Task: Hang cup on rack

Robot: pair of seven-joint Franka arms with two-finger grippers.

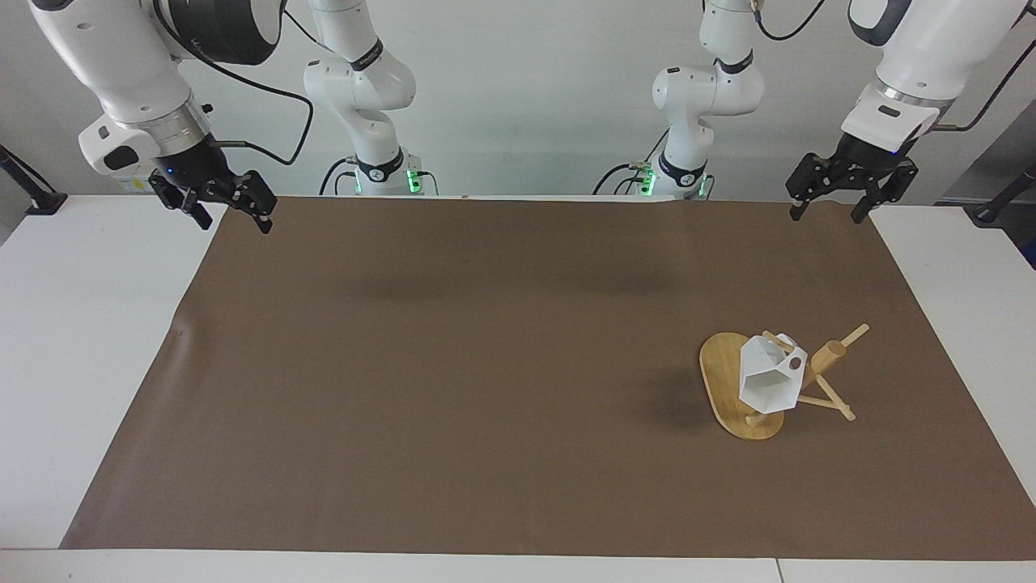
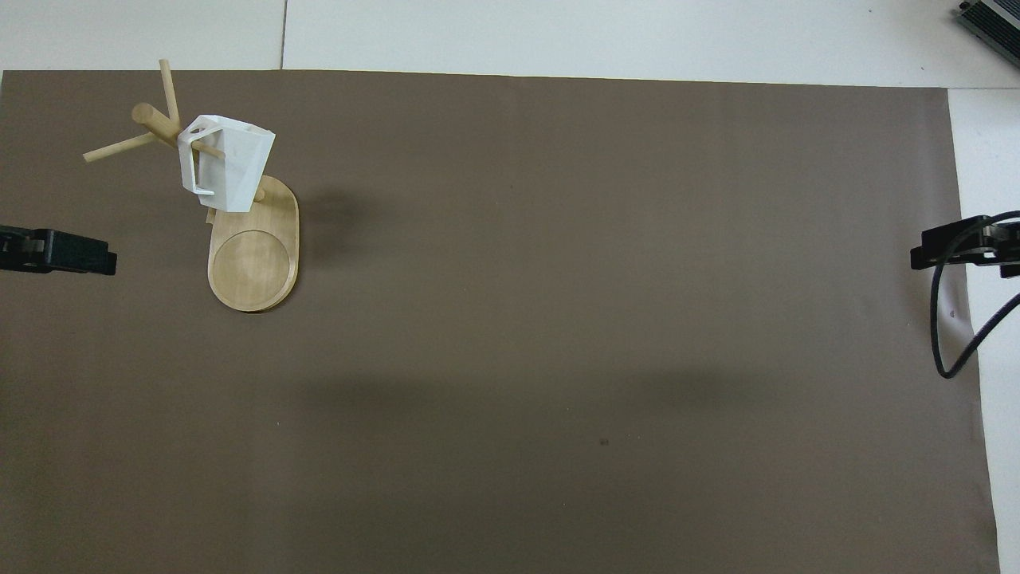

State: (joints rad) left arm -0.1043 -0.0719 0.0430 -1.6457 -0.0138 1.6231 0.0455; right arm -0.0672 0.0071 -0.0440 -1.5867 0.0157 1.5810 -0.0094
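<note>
brown mat (image 1: 453, 380) | cup (image 1: 770, 379) hangs on rack (image 1: 723, 380) peg

In the overhead view only the black tip of the left gripper (image 2: 60, 252) and of the right gripper (image 2: 952, 245) show, the rest of both arms cut off by the picture's side edges. The cup (image 1: 771, 380) covers the lower part of the rack (image 1: 720, 380) post and the foot of the peg it hangs on, so where that peg meets the post cannot be seen in either view. A dark device (image 2: 992, 20) at the overhead view's top corner is cut off and cannot be told.
</note>
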